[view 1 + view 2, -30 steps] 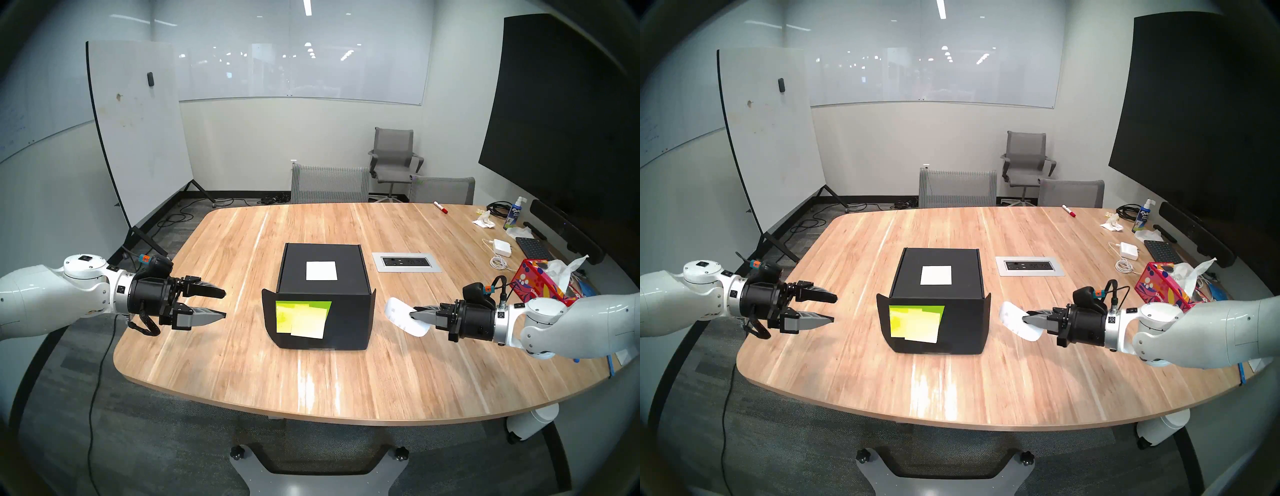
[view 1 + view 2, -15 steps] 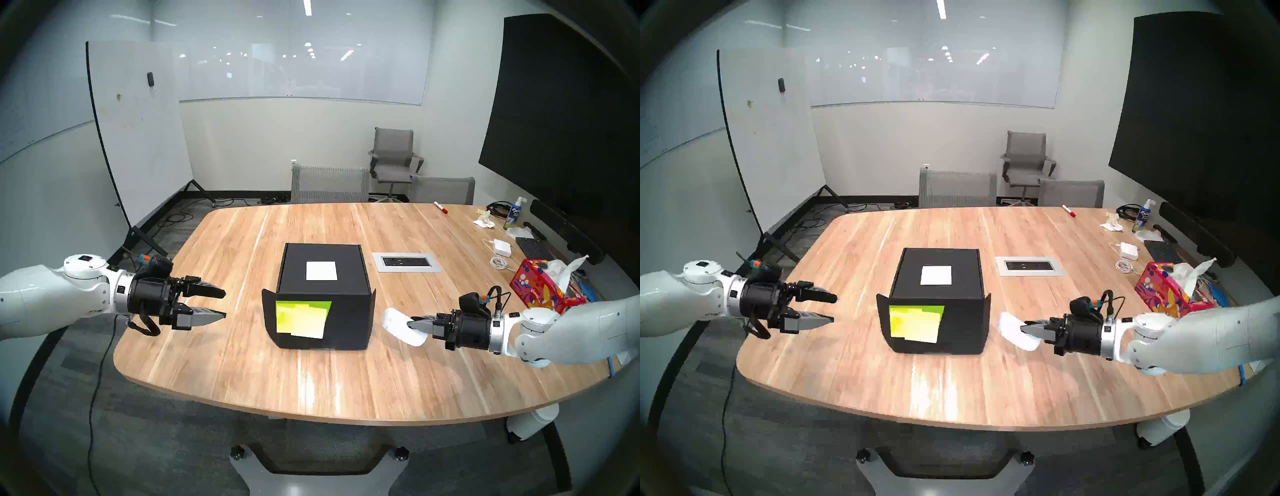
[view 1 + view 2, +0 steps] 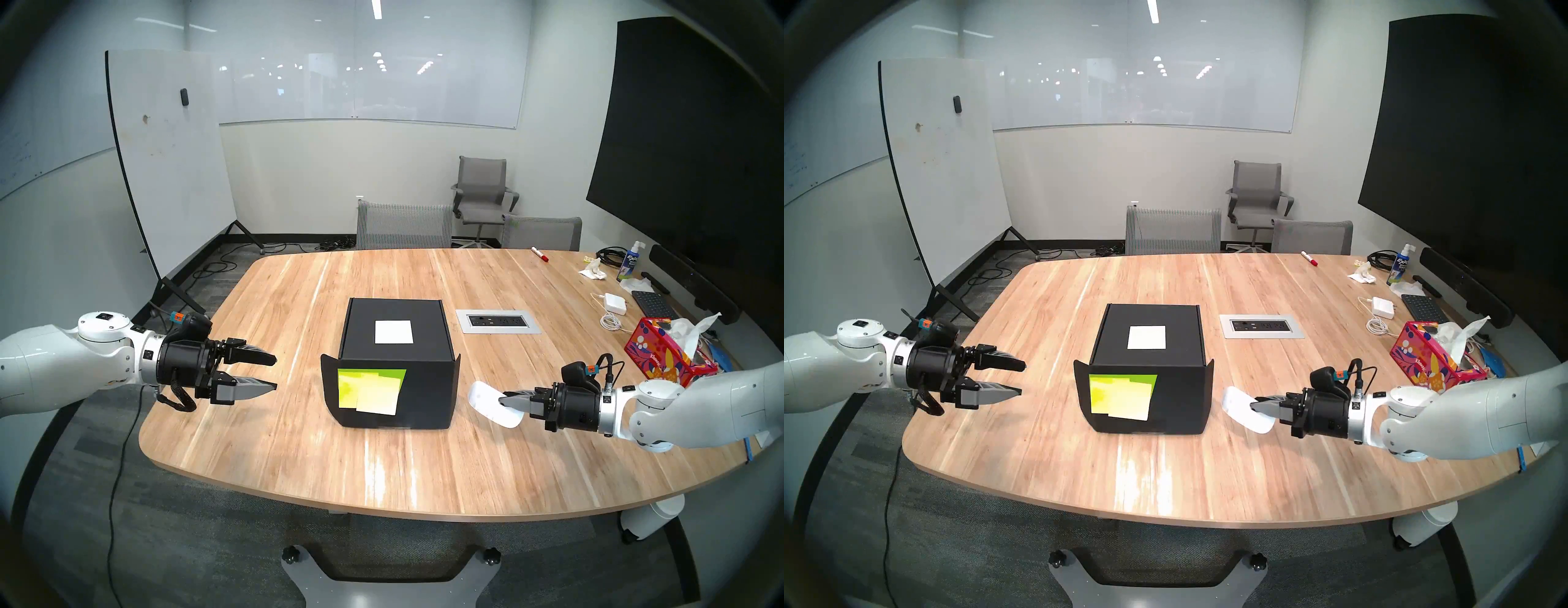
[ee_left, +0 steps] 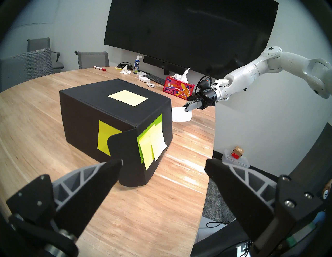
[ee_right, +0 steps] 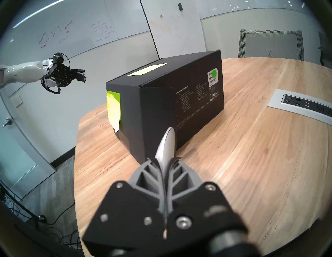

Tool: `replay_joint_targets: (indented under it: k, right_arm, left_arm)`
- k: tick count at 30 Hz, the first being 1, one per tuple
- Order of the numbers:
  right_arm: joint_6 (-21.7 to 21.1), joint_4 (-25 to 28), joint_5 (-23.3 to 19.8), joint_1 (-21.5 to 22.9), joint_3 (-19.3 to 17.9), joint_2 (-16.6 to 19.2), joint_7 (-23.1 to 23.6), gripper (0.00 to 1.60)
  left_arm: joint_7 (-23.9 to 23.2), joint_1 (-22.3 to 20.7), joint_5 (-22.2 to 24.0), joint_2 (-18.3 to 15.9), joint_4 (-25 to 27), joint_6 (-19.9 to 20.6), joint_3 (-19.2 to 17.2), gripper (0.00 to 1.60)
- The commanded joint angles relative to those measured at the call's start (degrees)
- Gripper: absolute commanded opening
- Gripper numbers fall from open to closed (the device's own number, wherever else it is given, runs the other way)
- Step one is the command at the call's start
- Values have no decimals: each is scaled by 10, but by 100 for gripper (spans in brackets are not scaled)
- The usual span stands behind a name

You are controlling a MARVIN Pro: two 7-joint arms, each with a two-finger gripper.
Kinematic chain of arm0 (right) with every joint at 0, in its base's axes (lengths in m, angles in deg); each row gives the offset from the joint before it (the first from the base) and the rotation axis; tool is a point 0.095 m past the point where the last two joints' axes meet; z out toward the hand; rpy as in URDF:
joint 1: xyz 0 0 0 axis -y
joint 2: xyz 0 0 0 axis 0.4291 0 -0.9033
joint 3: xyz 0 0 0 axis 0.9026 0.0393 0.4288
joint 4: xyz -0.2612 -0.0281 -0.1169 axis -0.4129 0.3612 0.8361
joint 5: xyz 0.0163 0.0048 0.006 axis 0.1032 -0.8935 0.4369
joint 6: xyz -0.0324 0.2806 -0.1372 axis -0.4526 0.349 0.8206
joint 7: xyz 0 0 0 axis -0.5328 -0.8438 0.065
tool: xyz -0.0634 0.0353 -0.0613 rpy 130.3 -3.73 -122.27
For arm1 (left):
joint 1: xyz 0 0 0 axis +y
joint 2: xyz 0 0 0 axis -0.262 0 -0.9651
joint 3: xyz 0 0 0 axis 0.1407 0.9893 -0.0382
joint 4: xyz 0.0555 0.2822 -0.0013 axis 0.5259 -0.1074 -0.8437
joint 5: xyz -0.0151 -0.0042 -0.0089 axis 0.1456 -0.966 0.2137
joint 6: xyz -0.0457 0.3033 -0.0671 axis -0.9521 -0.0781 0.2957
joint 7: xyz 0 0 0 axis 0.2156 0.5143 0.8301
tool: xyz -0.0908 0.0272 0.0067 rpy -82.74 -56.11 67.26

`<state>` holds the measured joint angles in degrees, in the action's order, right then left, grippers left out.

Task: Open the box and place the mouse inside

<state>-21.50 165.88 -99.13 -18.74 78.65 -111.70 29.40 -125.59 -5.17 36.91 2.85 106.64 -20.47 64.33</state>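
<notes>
The large matte black cardboard box (image 3: 396,365) stands closed in the middle of the wooden worktop (image 3: 424,467). The right gripper (image 3: 502,399) has its fingers clamped on the smooth white oval mouse (image 3: 488,401), just right of the box. The left gripper (image 3: 275,373) waits with fingers apart. Probably the mouse will be lowered to the table next by the right arm. The inside of the box is hidden.

an office meeting room: wooden conference table (image 3: 297,297), whiteboard (image 3: 169,157), wall screen (image 3: 687,140).
</notes>
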Motion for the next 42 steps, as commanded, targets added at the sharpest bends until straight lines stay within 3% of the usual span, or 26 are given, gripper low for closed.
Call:
replay_joint_targets:
  k: [1,42]
  right_arm:
    - [21,-7,-22,-19,-11,-4,7,0]
    - [85,-66,-84,-126,-42,-36,36,0]
  left_arm:
    - [1,-7,2,1,0,2,-7,160]
    - [1,-7,2,1,0,2,-6,160]
